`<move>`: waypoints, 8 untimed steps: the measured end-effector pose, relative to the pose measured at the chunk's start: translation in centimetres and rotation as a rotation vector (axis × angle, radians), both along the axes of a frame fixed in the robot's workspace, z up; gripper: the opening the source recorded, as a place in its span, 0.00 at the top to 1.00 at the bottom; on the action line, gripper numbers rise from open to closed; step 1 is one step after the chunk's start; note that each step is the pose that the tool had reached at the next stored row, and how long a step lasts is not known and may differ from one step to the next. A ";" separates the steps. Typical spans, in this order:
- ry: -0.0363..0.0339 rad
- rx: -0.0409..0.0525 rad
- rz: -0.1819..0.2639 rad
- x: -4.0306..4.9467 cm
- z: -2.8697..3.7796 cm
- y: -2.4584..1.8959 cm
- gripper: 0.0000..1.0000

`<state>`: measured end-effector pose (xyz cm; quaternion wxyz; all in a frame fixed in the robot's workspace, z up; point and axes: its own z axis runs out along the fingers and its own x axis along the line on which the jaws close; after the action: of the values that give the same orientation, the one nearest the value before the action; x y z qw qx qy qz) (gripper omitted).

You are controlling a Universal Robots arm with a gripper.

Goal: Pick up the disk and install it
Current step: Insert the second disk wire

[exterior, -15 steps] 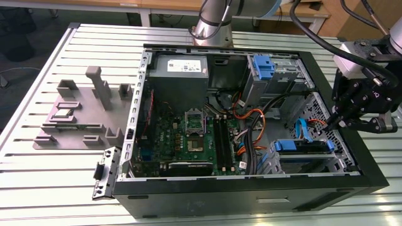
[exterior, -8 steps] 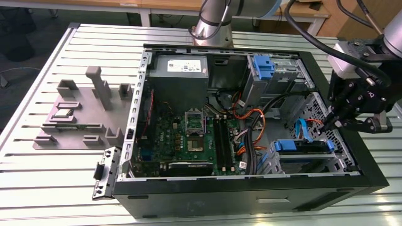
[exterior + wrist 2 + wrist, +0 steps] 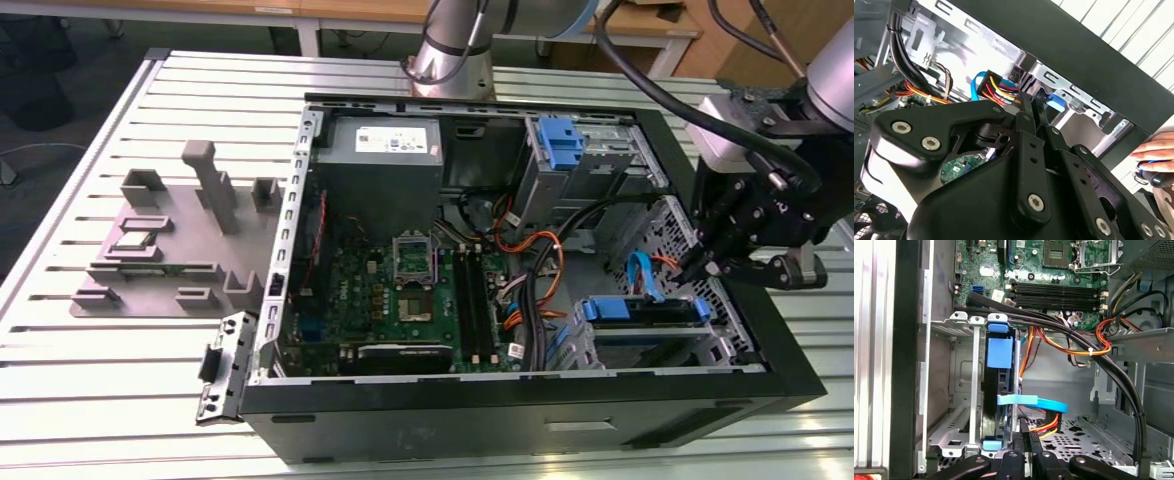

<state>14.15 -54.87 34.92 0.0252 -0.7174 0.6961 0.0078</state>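
A: Fingers first?

B: In the first wrist view the two black fingertips (image 3: 1026, 436) sit pressed together with no gap, so the gripper (image 3: 710, 262) is closed on nothing. The tips are just beside the near end of the disk (image 3: 998, 405) and the red-and-yellow wires (image 3: 1046, 426) plugged in there; contact with either can't be judged.

A: Disk position and orientation?

B: Standing on edge in the metal drive cage (image 3: 961, 390), in the case corner. Long axis runs from the gripper end toward the motherboard (image 3: 1054, 270). Blue bracket tabs show at both ends, and a flat blue cable (image 3: 1034, 402) crosses its edge.

A: Exterior view?

B: The disk (image 3: 647, 310) lies at the exterior view's right, inside the open computer case (image 3: 534, 400), gripper just above it. Grey fixture (image 3: 167, 235) sits well apart on the slatted table (image 3: 80, 370).

A: Anything else?

B: A hand (image 3: 1159, 160) in the second wrist view, outside the case.
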 end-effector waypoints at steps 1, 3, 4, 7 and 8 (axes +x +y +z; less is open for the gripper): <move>0.0000 -0.0001 0.000 -0.03 0.00 -0.12 0.84; 0.0000 0.0000 0.000 -0.08 -0.04 -0.42 0.84; 0.0000 0.0000 0.000 -0.10 -0.05 -0.57 0.84; 0.0000 0.0000 0.000 -0.14 -0.16 -0.99 0.84; 0.0000 0.0001 0.000 -0.14 -0.23 -1.11 0.84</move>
<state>14.01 -55.98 34.69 0.0253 -0.7175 0.6961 0.0078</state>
